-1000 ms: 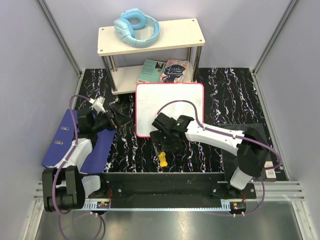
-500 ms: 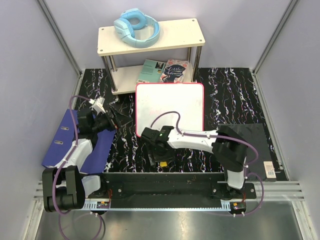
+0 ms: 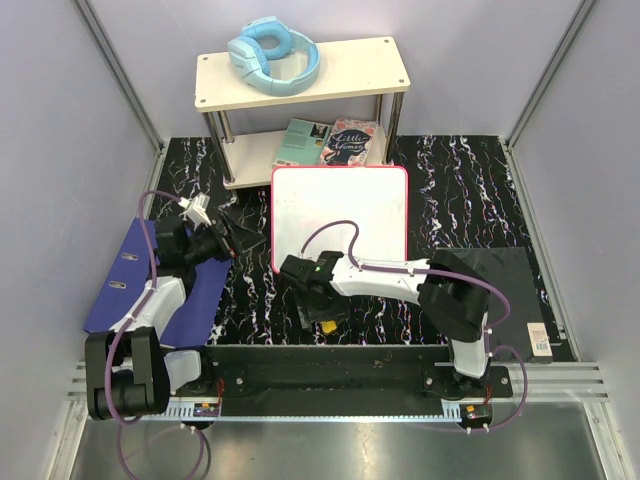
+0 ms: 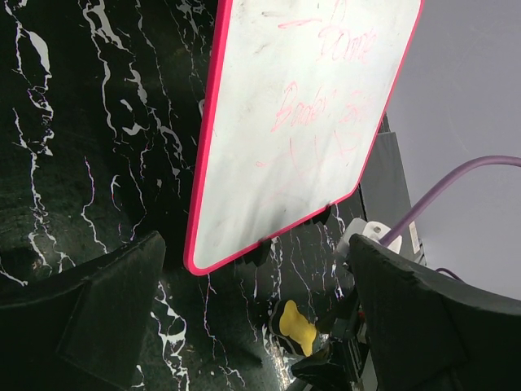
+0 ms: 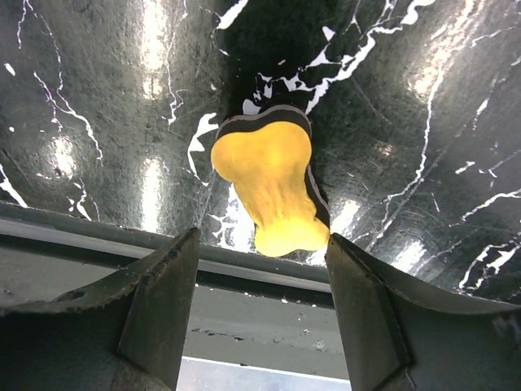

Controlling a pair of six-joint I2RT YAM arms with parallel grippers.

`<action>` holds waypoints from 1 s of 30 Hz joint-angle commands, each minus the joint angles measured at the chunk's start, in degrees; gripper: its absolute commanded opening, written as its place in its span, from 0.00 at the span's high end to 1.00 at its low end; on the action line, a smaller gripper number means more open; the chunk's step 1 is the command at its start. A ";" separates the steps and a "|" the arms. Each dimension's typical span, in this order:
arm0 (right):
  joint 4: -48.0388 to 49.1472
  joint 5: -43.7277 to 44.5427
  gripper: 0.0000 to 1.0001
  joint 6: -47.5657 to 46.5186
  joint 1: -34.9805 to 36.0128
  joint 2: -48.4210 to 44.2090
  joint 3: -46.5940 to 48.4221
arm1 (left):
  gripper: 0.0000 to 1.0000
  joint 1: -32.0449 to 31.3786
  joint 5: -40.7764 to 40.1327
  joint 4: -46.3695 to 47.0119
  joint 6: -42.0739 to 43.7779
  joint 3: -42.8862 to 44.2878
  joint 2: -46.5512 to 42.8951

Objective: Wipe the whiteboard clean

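The whiteboard point(image 3: 340, 215), white with a pink-red frame, stands tilted on the black marble table. The left wrist view shows faint pink writing on the whiteboard point(image 4: 301, 122). A yellow eraser with a black base point(image 3: 327, 324) lies near the front edge, just below the board. My right gripper point(image 3: 318, 310) is open and hovers over the eraser point(image 5: 269, 187); the eraser's near end reaches between my open fingers, untouched. My left gripper point(image 3: 225, 240) is open and empty, left of the board, facing it. The eraser point(image 4: 295, 327) also shows there.
A cream shelf point(image 3: 300, 70) with blue headphones point(image 3: 272, 55) stands at the back, with books point(image 3: 330, 142) under it. A blue binder point(image 3: 150, 290) lies at the left under my left arm. A black mat point(image 3: 490, 280) lies at the right. The metal base rail point(image 5: 269, 285) runs just in front of the eraser.
My right arm has come down and slightly towards the near edge, off the board's lower edge, until the gripper stands over the eraser. The left arm has barely moved.
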 commanded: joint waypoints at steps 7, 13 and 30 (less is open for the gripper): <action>-5.20 4.91 0.28 -3.63 -0.02 0.28 7.57 | 0.01 0.28 2.52 5.06 -1.24 -0.56 0.33; -5.72 2.80 0.27 -5.21 -0.11 3.36 8.80 | 0.01 0.28 3.93 6.73 -2.21 -0.83 1.30; -3.53 -2.73 0.46 -7.41 -2.83 7.58 7.13 | 0.01 0.28 4.90 8.23 -3.35 -1.18 1.57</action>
